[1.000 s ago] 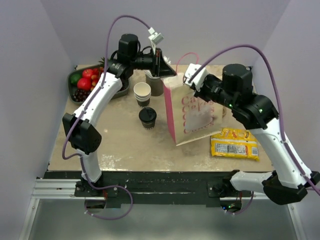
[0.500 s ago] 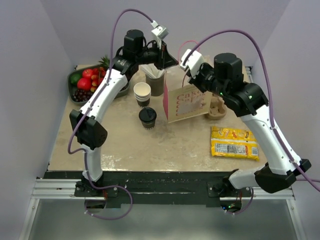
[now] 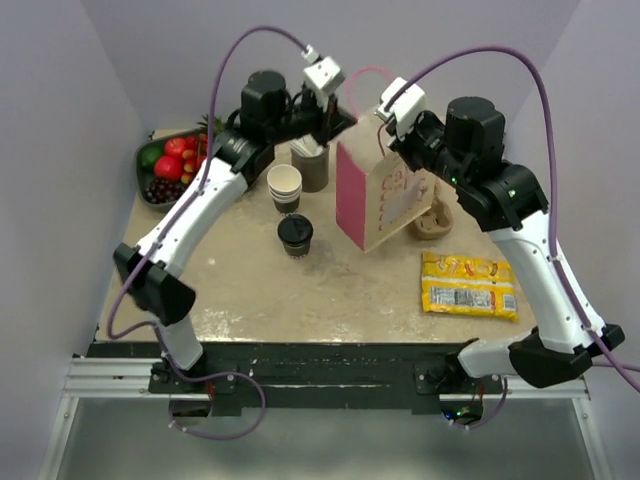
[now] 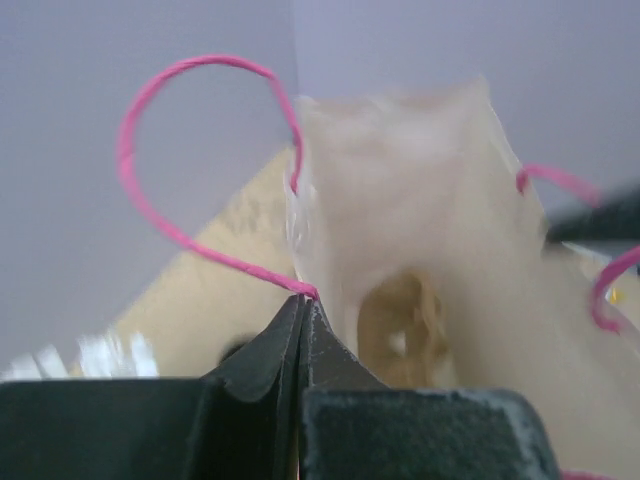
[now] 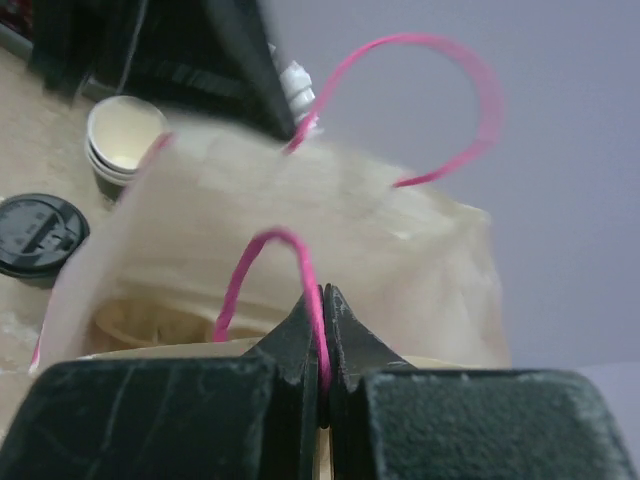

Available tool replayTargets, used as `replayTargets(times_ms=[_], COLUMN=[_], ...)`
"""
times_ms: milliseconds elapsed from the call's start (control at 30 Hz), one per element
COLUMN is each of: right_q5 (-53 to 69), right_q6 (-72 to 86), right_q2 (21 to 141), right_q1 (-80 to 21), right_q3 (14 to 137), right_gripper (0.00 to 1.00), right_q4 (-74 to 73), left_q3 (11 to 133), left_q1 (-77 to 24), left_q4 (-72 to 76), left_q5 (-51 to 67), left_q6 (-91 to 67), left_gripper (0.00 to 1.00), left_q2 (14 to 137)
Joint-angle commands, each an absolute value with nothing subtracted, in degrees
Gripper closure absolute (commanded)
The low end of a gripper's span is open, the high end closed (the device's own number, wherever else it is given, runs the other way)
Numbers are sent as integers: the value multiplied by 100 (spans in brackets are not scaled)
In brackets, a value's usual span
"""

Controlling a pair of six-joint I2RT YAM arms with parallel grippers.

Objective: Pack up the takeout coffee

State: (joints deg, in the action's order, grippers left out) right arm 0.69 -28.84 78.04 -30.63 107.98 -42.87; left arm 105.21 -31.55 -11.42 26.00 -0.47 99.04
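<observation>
I am holding the bag [image 3: 385,205] upright, left gripper [image 4: 303,303] and right gripper [image 5: 322,300] both clamped on its rim. Coffee [image 3: 295,234] is sitting on desk [image 3: 250,290] beside it. Next, likely: freeing one gripper to fetch it.

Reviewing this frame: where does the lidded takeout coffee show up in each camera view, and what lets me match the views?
Top external: the takeout coffee stands left of the paper bag, just nearer the arm bases than the lidless cup stack.
Left wrist: not in it; the paper bag takes up the right side of the view.
Right wrist: its black lid is at the left edge, below the cup stack.
Shared landmark: the paper bag, seen in all three.
</observation>
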Motion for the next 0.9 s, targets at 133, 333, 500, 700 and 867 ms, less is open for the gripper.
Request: replayTargets(times_ms=[133, 333, 500, 700, 867], right_q5=[1810, -31, 1178, 844, 765], right_q6=[-2594, -2707, -2408, -2636, -2716], right_q2=[7621, 7285, 7384, 7102, 7128], right_q1=[-2979, -2918, -2927, -2935, -2935], right_q3=[11364, 10315, 10866, 10055, 10055], right_gripper=[100, 100, 100, 100, 100], right_q4=[-5526, -3969, -4694, -4272, -4140], left_q3=[12243, 12582, 11895, 11198, 10969], left_q1=[-3418, -2709, -2584, -2575, -2575], left_q4=[-2002, -1756, -1059, -1010, -1160], left_q5=[4190, 2854, 3901, 4008, 3815], left_q6=[-272, -1138, -1168, -1388, -1319], left_gripper=[100, 100, 95, 58, 48], left_q2=[10397, 11165, 10584, 10222, 10187])
